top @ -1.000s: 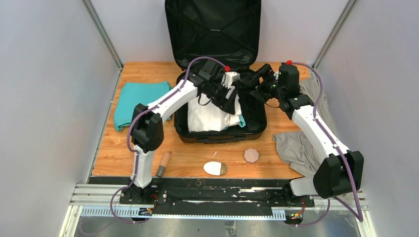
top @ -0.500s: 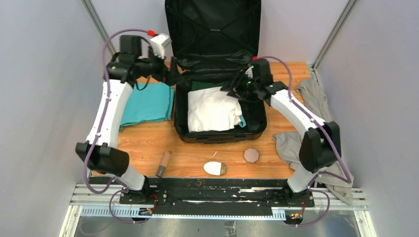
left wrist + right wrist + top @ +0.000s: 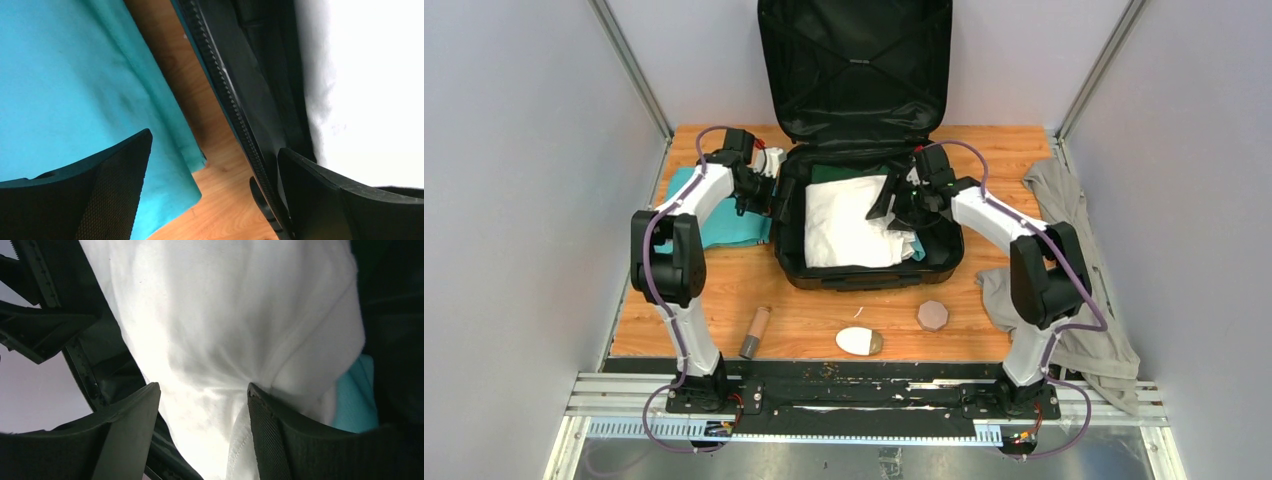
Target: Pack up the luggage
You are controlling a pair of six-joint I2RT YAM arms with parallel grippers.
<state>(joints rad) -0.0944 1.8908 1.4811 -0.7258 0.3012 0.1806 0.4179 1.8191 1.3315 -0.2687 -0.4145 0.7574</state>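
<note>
The black luggage (image 3: 874, 277) lies open on the wooden table, its lid (image 3: 854, 70) upright at the back. A white cloth (image 3: 849, 225) fills the base, over a dark green garment (image 3: 834, 172). My left gripper (image 3: 766, 188) is open and empty. In the left wrist view (image 3: 215, 192) its jaws straddle the luggage's left zipper rim (image 3: 225, 90) and the edge of a teal cloth (image 3: 75, 75). My right gripper (image 3: 887, 200) is open, low over the white cloth (image 3: 225, 315) inside the luggage, with cloth between its fingers (image 3: 280, 440).
The teal cloth (image 3: 714, 215) lies left of the luggage. A grey garment (image 3: 1064, 270) lies at the right. A brown tube (image 3: 755, 332), a white oval object (image 3: 859, 341) and a pinkish octagonal piece (image 3: 933, 315) lie near the front edge.
My left arm left the luggage, swung high to the back left, then came down beside the luggage's left wall. My right gripper moved left and lower onto the white cloth.
</note>
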